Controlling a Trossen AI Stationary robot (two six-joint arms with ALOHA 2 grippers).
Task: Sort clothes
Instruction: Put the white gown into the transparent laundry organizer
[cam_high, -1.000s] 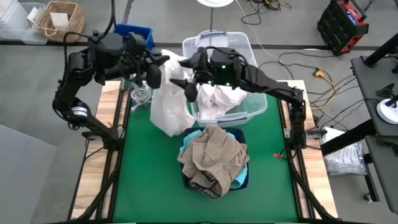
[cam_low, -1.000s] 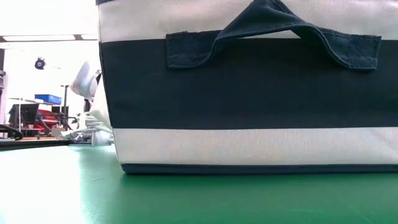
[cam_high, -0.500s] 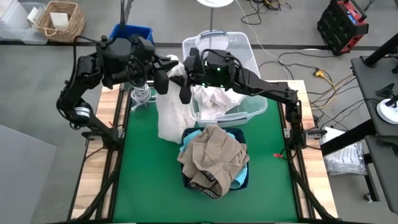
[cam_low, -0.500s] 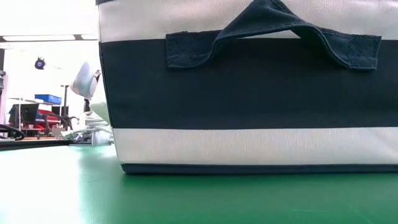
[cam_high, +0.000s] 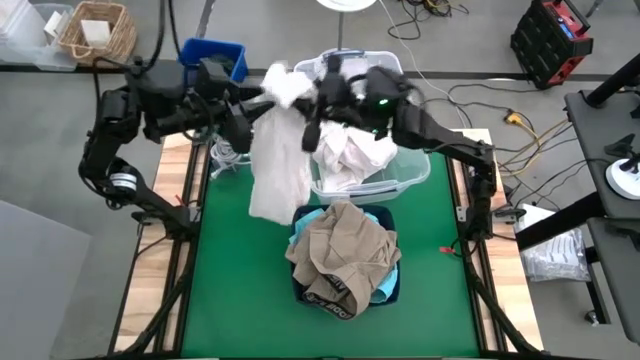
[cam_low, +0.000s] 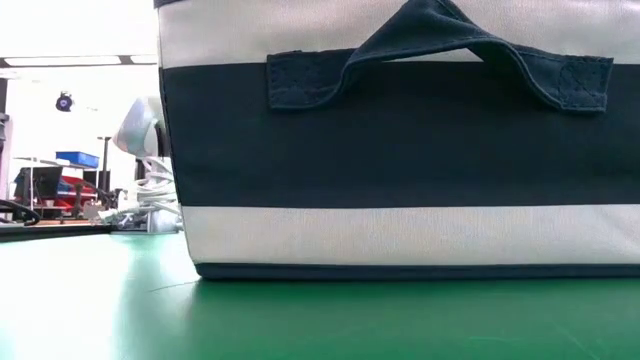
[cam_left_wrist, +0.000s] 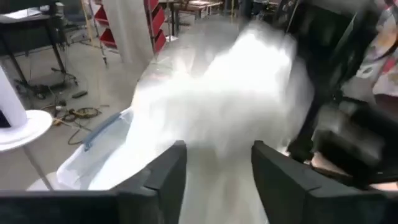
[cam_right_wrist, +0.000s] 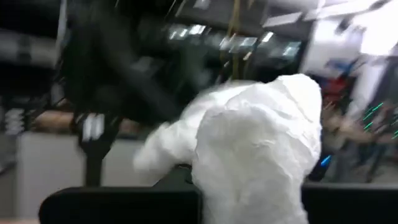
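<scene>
A white garment hangs over the far left of the green mat, beside a clear bin that holds more white clothes. My right gripper is shut on the garment's bunched top. My left gripper is open at the garment's left side, with blurred white cloth just ahead of its fingers. Khaki and teal garments lie heaped on the navy fabric box. My right gripper has the white garment by a bunched part near its top, coming roughly level from the table's right. Several layers bulge past the fingers. The rest hangs slack below; whether its lower end reaches the mat I cannot tell. My left gripper: whether its open fingers touch the cloth I cannot tell.
A coiled white cable lies at the mat's far left corner. A blue crate and a wicker basket stand beyond the table. Bare green mat lies at the near left and near right.
My right gripper has shut on the white garment's top and carried it up and toward the far edge. My left gripper has opened and drawn back a little toward the left. The garment now hangs longer and narrower from its top.
</scene>
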